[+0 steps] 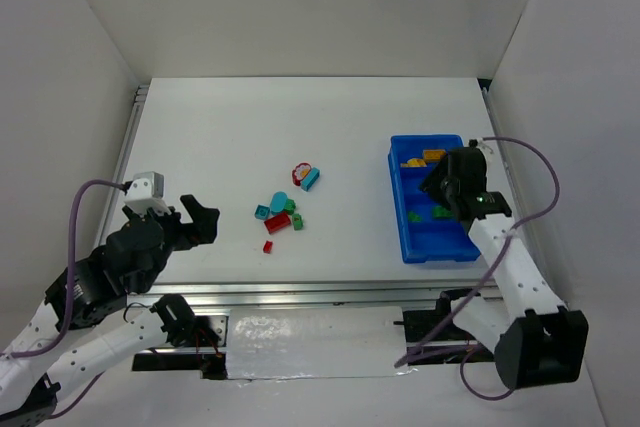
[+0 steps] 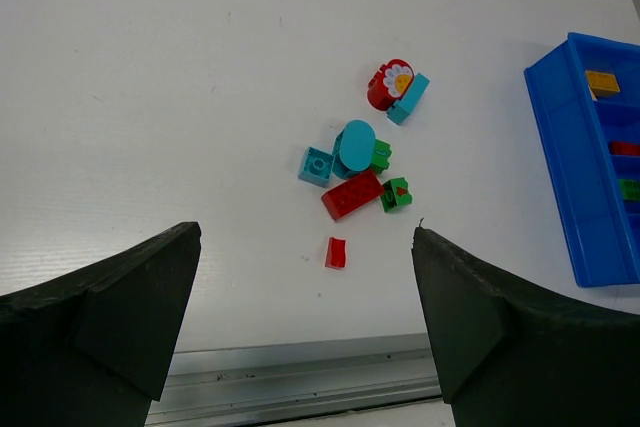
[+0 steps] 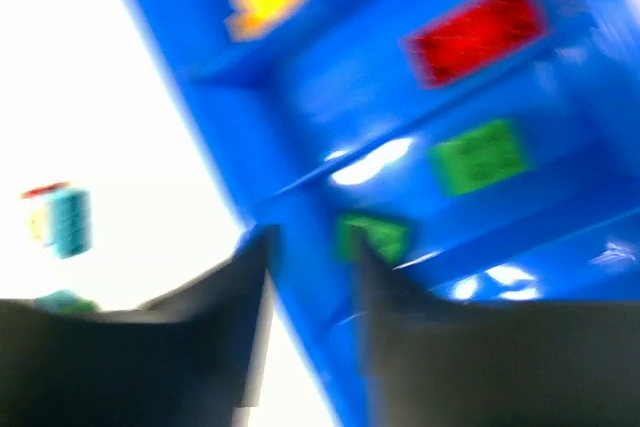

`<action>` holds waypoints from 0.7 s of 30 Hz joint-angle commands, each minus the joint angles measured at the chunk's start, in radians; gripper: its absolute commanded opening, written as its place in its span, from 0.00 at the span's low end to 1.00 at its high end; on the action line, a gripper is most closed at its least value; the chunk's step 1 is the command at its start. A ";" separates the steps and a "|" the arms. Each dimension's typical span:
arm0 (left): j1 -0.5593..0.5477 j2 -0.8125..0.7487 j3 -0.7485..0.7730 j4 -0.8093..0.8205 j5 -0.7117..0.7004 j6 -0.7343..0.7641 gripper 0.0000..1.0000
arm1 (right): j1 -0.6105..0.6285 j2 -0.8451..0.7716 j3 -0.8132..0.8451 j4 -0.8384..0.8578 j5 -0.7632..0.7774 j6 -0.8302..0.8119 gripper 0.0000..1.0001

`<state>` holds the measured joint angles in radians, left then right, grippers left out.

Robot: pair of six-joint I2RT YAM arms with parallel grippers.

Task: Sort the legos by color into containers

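Legos [image 2: 352, 147] clustered, long red brick [image 2: 352, 194] lying diagonal; left jaws wide apart, right jaws blurred, unclear

White table top [image 1: 250, 127], matte, a few faint scuffs. Plain white enclosure walls [image 1: 300, 7] at back and both sides. Aluminium extrusion rail [image 1: 300, 292] along near edge, another on left edge [image 1: 133, 132]. Crinkled reflective strip [image 1: 300, 332] just below near rail.
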<state>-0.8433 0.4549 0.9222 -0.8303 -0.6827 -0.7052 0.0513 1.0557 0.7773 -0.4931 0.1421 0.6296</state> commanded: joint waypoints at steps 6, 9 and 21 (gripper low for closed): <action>-0.002 0.018 0.014 0.028 -0.020 0.016 0.99 | 0.428 -0.070 0.059 0.085 -0.118 -0.076 0.78; -0.003 0.016 0.015 0.023 -0.026 0.009 1.00 | 0.542 0.065 0.120 0.070 -0.040 -0.065 0.77; -0.003 0.039 0.017 0.020 -0.028 0.009 1.00 | 0.887 0.772 0.623 -0.073 0.142 -0.107 0.71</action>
<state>-0.8433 0.4854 0.9222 -0.8307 -0.6930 -0.7071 0.9268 1.7538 1.2987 -0.5011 0.2104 0.5407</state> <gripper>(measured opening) 0.994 0.717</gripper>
